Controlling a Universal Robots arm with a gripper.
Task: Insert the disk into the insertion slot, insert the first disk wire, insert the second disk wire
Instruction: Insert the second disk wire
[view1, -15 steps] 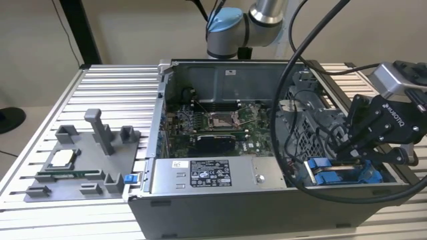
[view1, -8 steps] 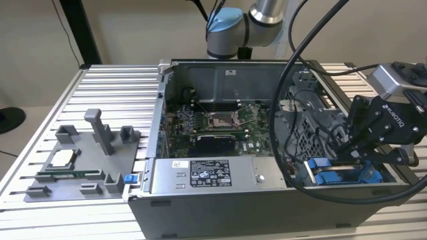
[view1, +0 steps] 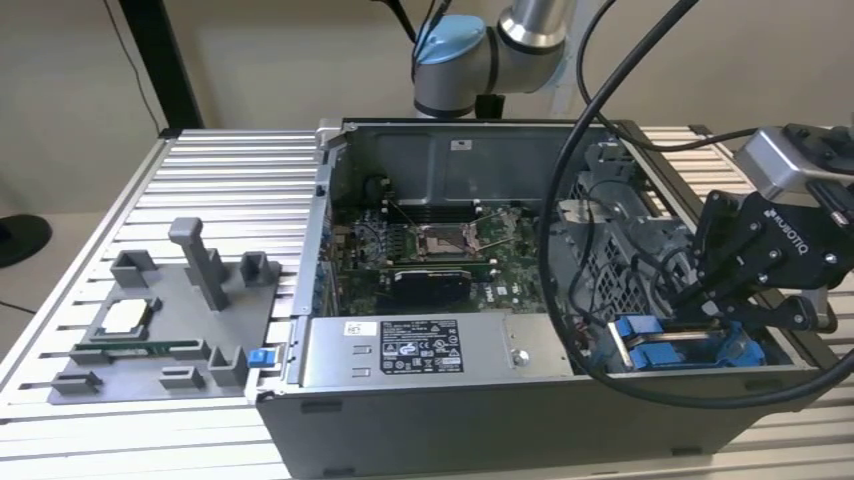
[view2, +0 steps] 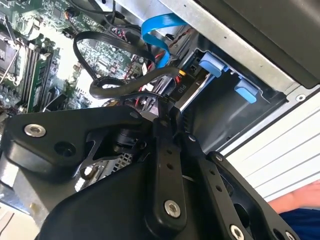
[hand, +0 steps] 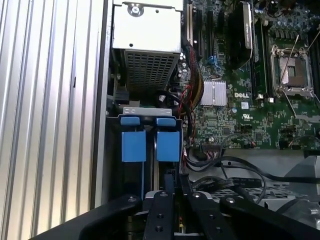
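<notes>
The disk's blue carrier tabs (hand: 134, 146) (view1: 654, 345) stand side by side in the insertion slot (hand: 131, 110) at the front corner of the open computer case, on the exterior view's right. The drive body itself is hidden down in the bay. My gripper (view1: 683, 308) hangs directly over that bay. Its black fingers (hand: 167, 200) are pressed close together on a black disk wire connector (view2: 181, 90) just beside the blue tabs (view2: 246, 92). A blue flat disk wire (view2: 156, 32) curves down toward the same spot.
The case's motherboard (view1: 427, 250), grey power-supply box (view1: 400, 350) and perforated cage (hand: 145, 70) surround the bay. Loose black cables (view2: 110, 85) loop under the gripper. A grey fixture plate (view1: 147, 330) lies on the slatted table at the exterior view's left. A person's arm (view2: 300, 202) shows at the table's edge.
</notes>
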